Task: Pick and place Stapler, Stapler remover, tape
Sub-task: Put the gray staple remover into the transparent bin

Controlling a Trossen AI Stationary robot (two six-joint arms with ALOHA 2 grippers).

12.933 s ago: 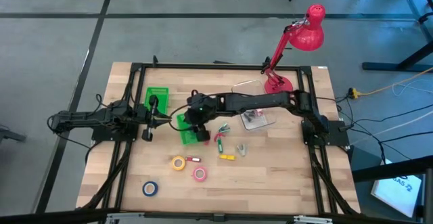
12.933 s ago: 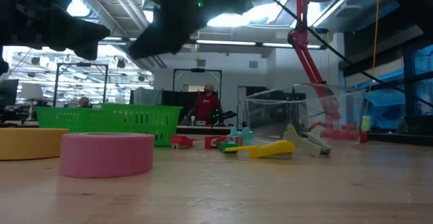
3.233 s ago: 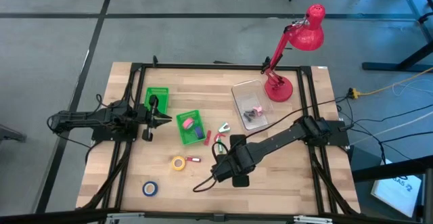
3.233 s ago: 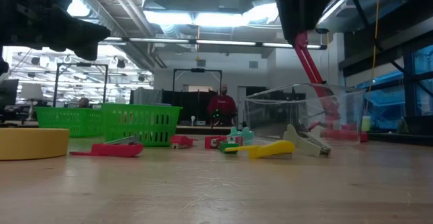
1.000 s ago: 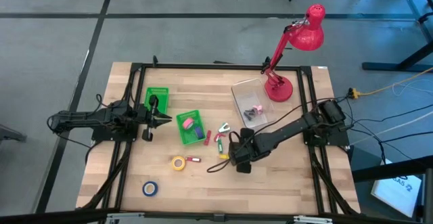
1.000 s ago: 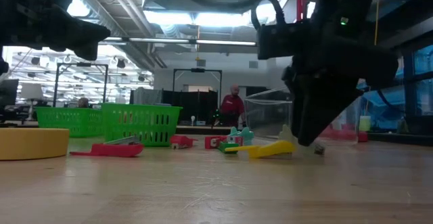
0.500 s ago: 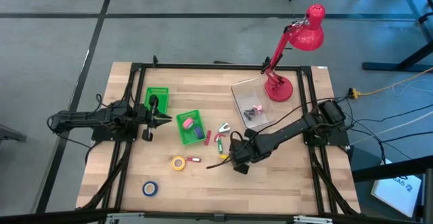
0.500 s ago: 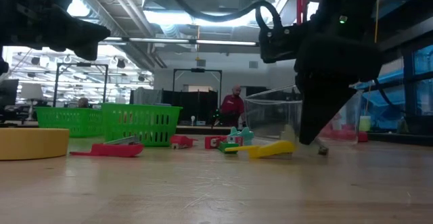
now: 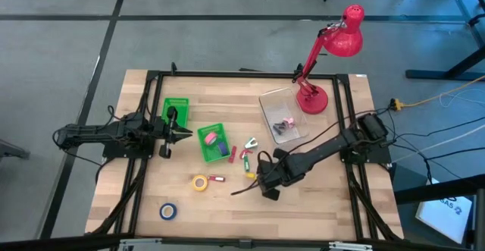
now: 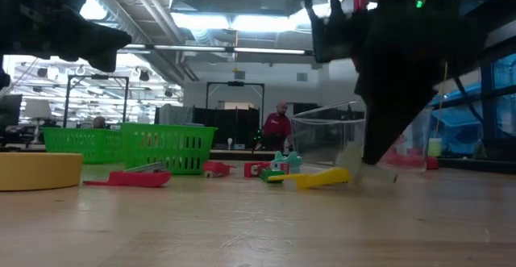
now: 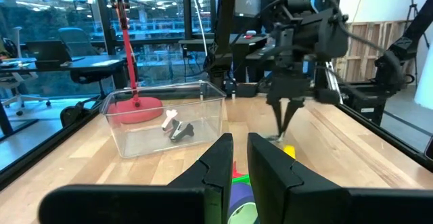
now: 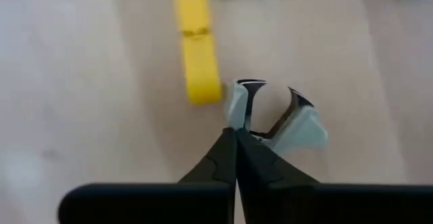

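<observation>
A pale grey stapler remover (image 12: 279, 119) lies on the table beside a yellow stapler (image 12: 196, 45). My right gripper (image 12: 235, 133) points down at it, shut, its tips at the remover's hinged end; the high view shows this gripper (image 9: 264, 177) near the table's middle. A red stapler (image 9: 244, 157) and a small red one (image 9: 217, 179) lie nearby. Of the tape, a yellow roll (image 9: 200, 182) and a blue roll (image 9: 168, 211) lie flat on the table, and a pink roll (image 9: 212, 138) sits in a green bin (image 9: 213, 143). My left gripper (image 9: 182, 133) waits level at the left, holding nothing. My right gripper's shut fingertips meet at the hinged end of the remover, coming from above at a steep slant. Whether a thin edge of the remover is caught between them, I cannot tell. The remover's two arms stand spread apart, past the fingertips.
A second green bin (image 9: 175, 108) stands at the far left. A clear plastic box (image 9: 280, 118) with small items and a red desk lamp (image 9: 312, 95) stand at the back right. More small removers lie near the red stapler. A person stands in the room beyond.
My right gripper has shut its fingers at the stapler remover and turned, having moved across the table and down to the spot by the yellow stapler.
</observation>
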